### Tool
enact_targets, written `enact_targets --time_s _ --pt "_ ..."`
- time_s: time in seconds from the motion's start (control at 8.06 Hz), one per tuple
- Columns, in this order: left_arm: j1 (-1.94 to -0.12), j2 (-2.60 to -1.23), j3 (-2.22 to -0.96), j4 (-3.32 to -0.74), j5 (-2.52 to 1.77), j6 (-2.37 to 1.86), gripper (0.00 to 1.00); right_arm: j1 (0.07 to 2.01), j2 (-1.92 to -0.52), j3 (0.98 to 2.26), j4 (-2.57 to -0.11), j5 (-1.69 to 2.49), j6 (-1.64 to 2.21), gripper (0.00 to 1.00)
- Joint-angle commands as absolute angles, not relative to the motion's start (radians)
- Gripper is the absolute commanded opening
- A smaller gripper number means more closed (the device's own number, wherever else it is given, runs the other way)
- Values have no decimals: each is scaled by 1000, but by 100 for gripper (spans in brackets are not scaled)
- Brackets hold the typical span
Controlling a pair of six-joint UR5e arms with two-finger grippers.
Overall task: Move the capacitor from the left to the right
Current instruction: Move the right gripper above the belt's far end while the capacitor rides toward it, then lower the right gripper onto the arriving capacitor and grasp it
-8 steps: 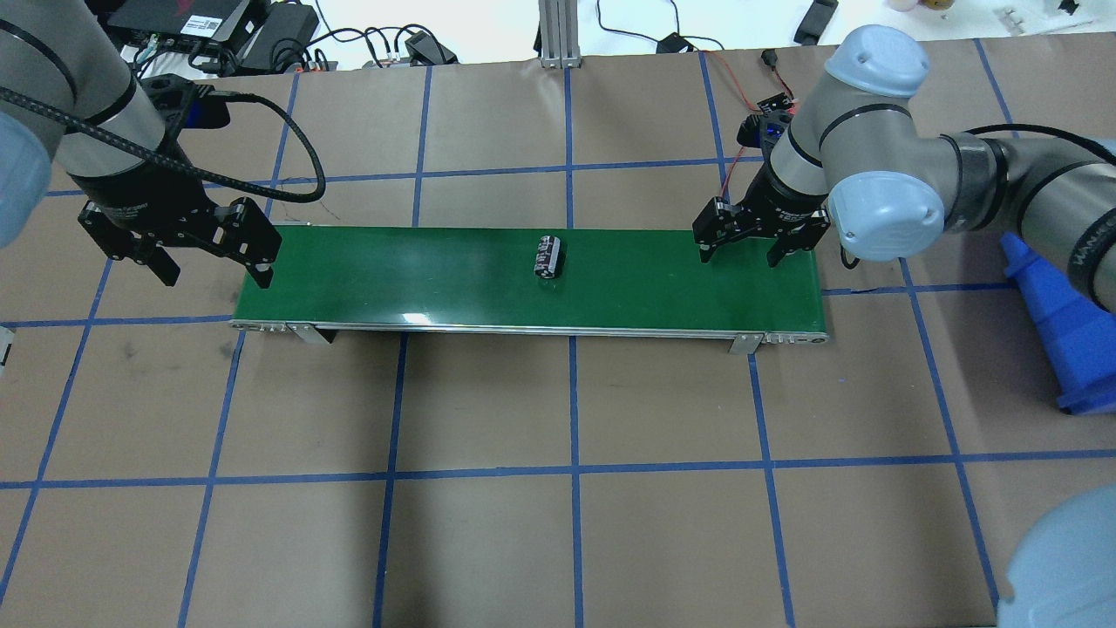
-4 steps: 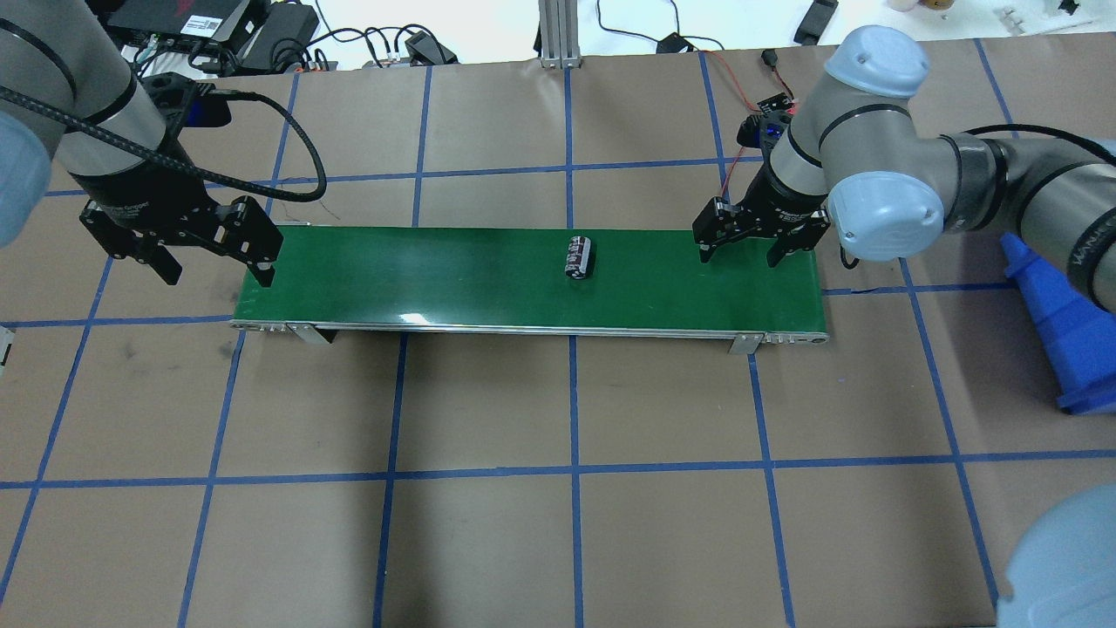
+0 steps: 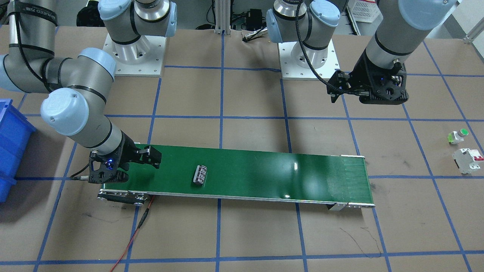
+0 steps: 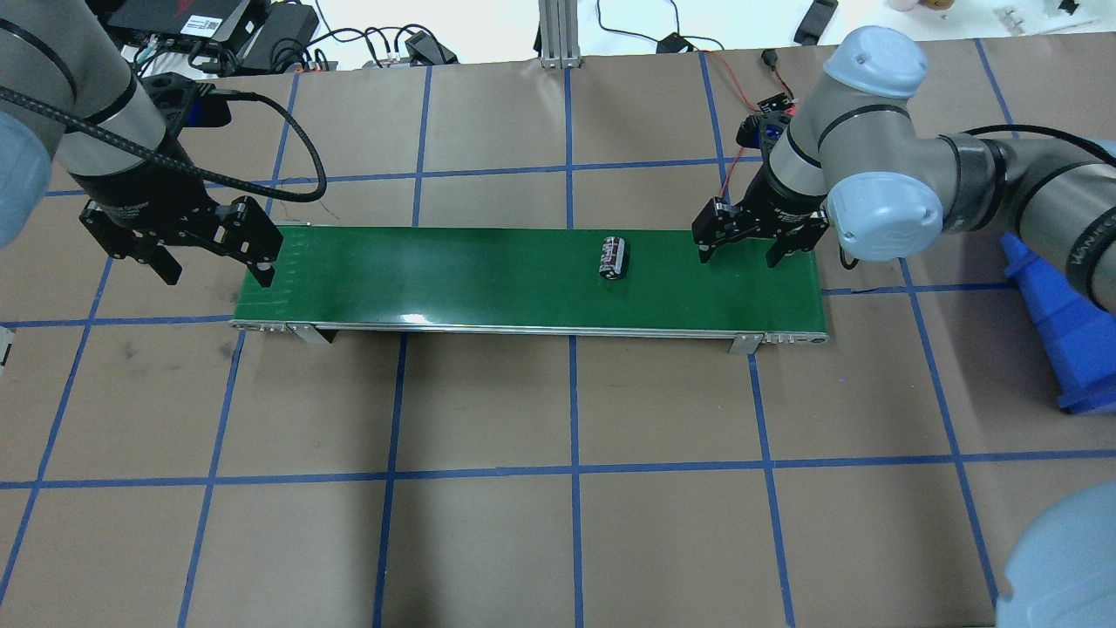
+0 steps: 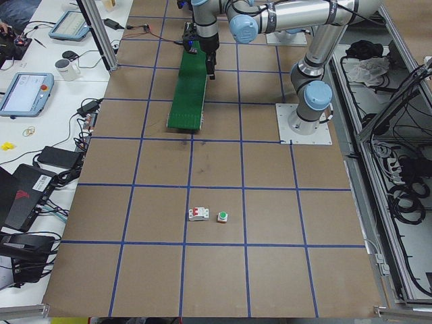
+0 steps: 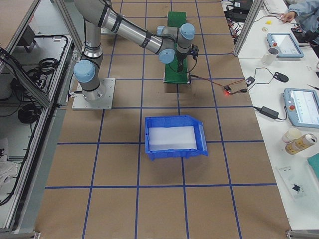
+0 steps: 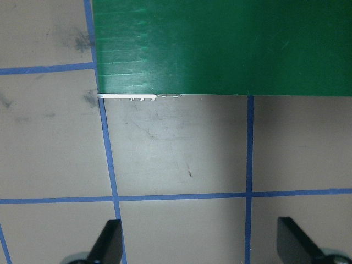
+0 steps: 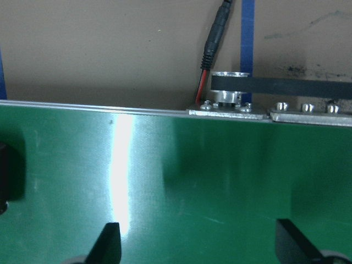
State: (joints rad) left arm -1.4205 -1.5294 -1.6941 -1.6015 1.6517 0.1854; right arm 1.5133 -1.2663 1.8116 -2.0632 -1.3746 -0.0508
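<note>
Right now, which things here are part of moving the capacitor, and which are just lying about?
Part of the job:
capacitor
green belt under it
left gripper, open
right gripper, open

Lying about:
white breaker
green button
blue bin, use unclear

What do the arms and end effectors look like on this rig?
The left arm and right arm: silver-grey tubes, pale blue joint caps. A braided black cable runs along the left one. The left end effector and right end effector: matte black, two angular fingers, white lettering on the collar.
</note>
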Motion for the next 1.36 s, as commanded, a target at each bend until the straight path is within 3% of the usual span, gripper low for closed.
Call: enact_targets --time_s 0.0,0.62,0.99,1.12,1.24 --pt "-1420 -1529 -1695 -1601 1649 186 100 1514 -1266 1810 -2065 -1374 -49 100" --pt "-1420 -1531 -1695 -1601 1649 187 100 1558 -1256 1804 -2124 -1385 108 99" --pt "-1420 -1532 -1698 -1601 1652 189 100 1575 -1233 1804 -2131 -1394 121 92" --pt "-1420 -1532 -1698 -1601 1652 189 100 1575 -1227 1804 -2131 -1399 118 80" --pt "-1420 -1532 -1698 -1601 1652 189 100 1575 -1229 1802 -2129 -1451 111 51"
